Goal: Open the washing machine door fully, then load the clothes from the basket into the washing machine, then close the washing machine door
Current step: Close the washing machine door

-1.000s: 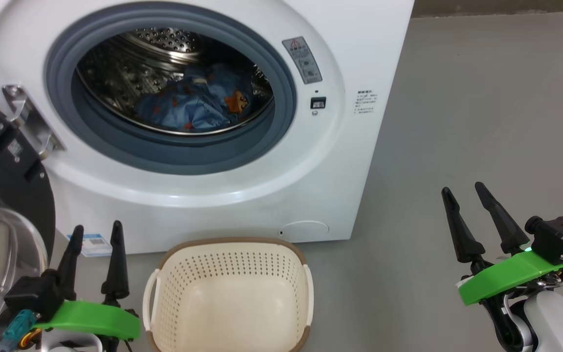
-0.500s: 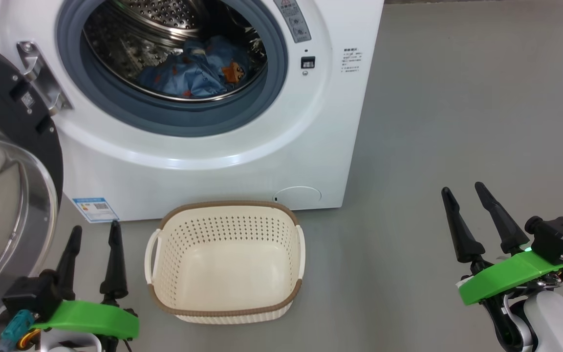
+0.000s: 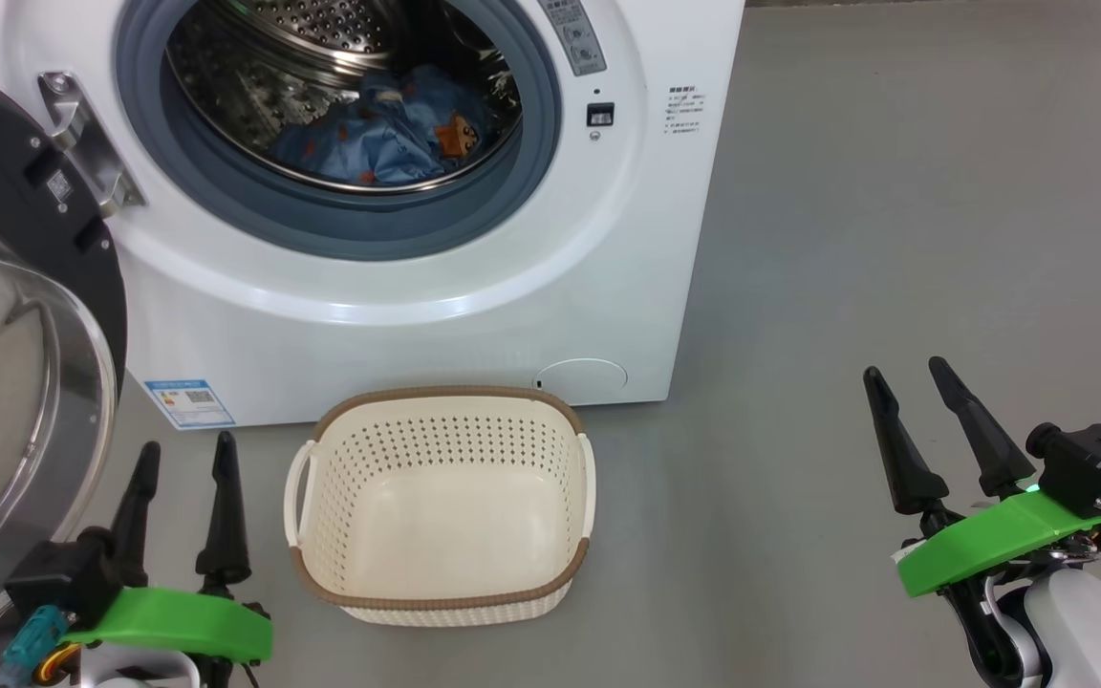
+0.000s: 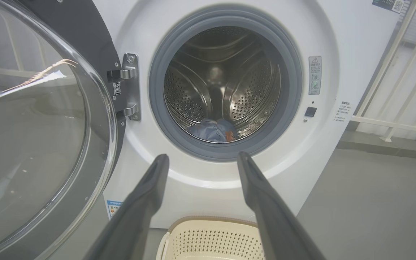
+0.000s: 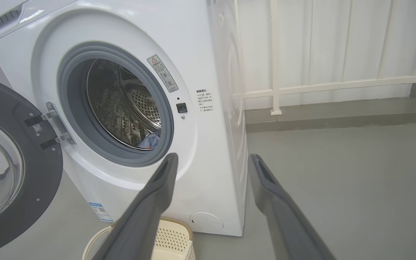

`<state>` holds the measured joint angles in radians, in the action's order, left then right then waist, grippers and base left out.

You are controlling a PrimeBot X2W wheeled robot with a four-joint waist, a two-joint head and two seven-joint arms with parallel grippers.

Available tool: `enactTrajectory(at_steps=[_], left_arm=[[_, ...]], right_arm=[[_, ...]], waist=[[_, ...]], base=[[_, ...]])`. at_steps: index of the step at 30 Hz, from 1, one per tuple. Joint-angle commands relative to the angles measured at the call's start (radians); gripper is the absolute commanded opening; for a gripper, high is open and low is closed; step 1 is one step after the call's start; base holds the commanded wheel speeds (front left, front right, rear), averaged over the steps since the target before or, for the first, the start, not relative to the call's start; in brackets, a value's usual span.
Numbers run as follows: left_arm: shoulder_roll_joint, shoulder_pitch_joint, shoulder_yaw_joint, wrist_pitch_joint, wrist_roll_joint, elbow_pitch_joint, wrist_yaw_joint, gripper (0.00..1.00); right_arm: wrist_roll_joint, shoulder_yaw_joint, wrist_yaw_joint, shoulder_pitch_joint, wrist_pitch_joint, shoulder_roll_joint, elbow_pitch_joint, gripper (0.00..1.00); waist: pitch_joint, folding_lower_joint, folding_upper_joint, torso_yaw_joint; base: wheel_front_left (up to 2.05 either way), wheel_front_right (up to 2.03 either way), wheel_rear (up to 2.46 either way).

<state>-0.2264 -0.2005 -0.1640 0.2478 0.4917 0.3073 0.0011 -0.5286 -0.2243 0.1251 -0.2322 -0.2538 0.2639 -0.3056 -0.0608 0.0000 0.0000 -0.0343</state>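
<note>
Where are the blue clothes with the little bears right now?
In the head view, upper left, the clothes lie low in the drum of the washing machine, behind the grey gasket, beyond the basket.

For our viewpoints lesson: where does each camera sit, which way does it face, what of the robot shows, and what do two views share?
Head view: on the head, looking forward and down at the washing machine and basket; open left gripper and right gripper show.
Left wrist view: on that wrist, facing the drum head-on; own fingers show.
Right wrist view: faces the machine obliquely; own fingers show.
Shared: clothes in the drum.
</note>
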Motion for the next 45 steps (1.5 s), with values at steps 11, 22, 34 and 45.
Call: enactTrajectory(at_steps=[11, 22, 34, 45], left_arm=[[-0.029, -0.032, 0.028, 0.01, 0.006, -0.013, 0.009, 1.0], [-0.031, -0.03, 0.024, 0.011, 0.007, -0.009, 0.013, 1.0], [-0.039, -0.029, 0.018, 0.009, 0.01, -0.016, 0.016, 1.0], [-0.043, -0.027, 0.007, 0.005, 0.012, -0.013, 0.022, 1.0]], right_arm=[[-0.007, -0.019, 0.006, -0.012, -0.008, 0.015, 0.016, 1.0], [-0.006, -0.018, 0.006, -0.006, -0.008, 0.014, 0.018, 1.0], [-0.005, -0.014, 0.006, 0.0, -0.008, 0.007, 0.02, 1.0], [-0.007, -0.023, 0.006, 0.002, -0.008, 0.008, 0.018, 1.0]], waist=[[0.008, 0.0, 0.0, 0.003], [0.018, 0.0, 0.0, 0.01], [0.013, 0.0, 0.0, 0.045], [0.019, 0.0, 0.0, 0.125]], base=[[0.0, 0.0, 0.0], [0.0, 0.0, 0.0], [0.0, 0.0, 0.0], [0.0, 0.0, 0.0]])
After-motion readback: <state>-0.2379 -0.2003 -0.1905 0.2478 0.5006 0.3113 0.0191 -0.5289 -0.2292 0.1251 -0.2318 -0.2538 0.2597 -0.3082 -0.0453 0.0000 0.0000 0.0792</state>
